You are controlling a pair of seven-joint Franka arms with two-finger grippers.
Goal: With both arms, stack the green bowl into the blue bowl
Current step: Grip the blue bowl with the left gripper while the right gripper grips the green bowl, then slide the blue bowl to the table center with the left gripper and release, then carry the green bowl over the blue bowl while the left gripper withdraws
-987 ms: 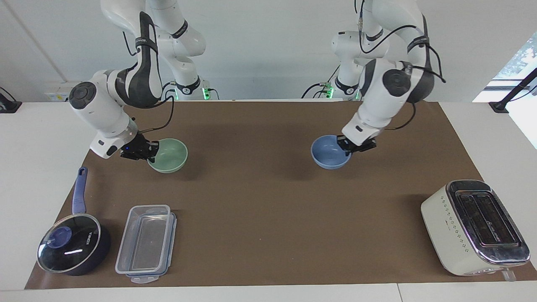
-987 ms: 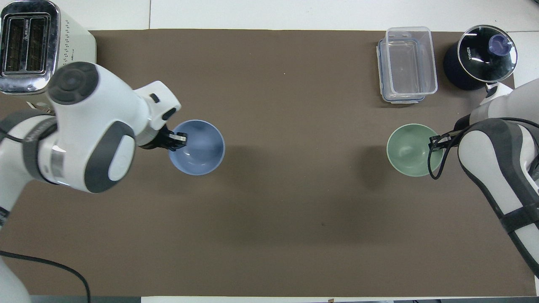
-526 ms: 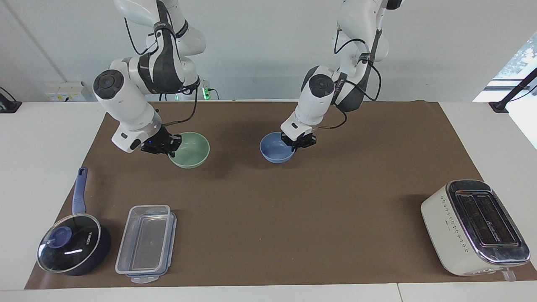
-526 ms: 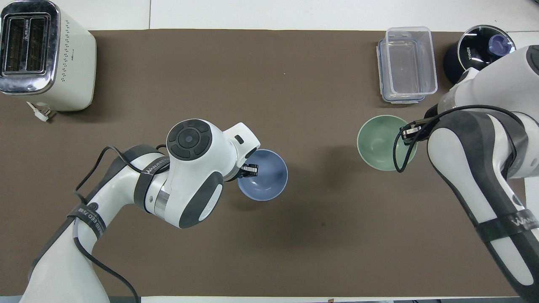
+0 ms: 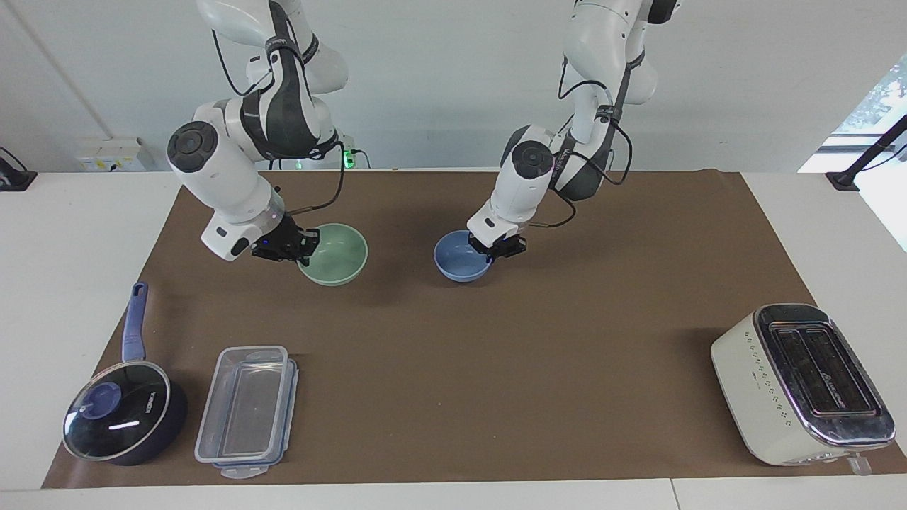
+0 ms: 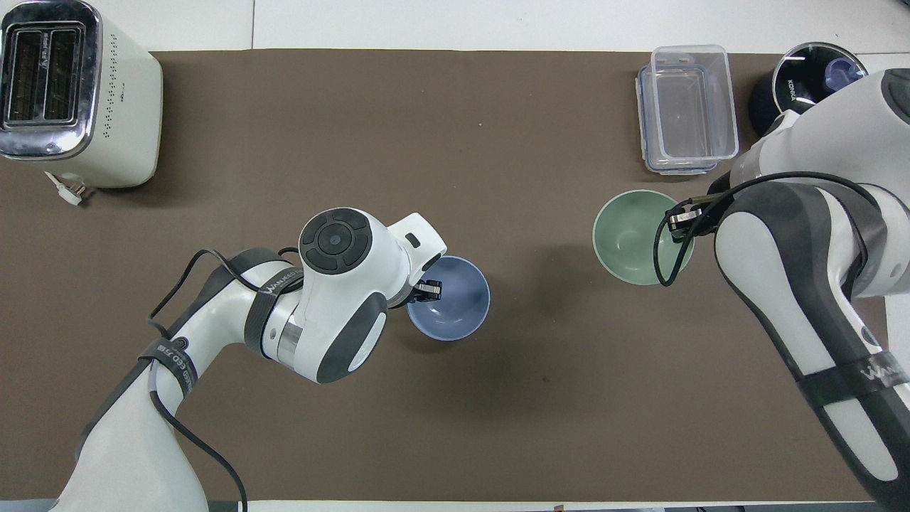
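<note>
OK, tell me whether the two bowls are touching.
Apart. The facing view shows bare brown mat between the green bowl and the blue bowl.

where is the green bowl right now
The green bowl is held at its rim by the right gripper, toward the right arm's end of the mat, nearer the robots than the clear container.

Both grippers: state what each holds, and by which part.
Left gripper pinches the blue bowl by its rim; right gripper pinches the green bowl by its rim.

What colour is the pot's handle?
Periwinkle blue; the saucepan handle shows best in the facing view.
</note>
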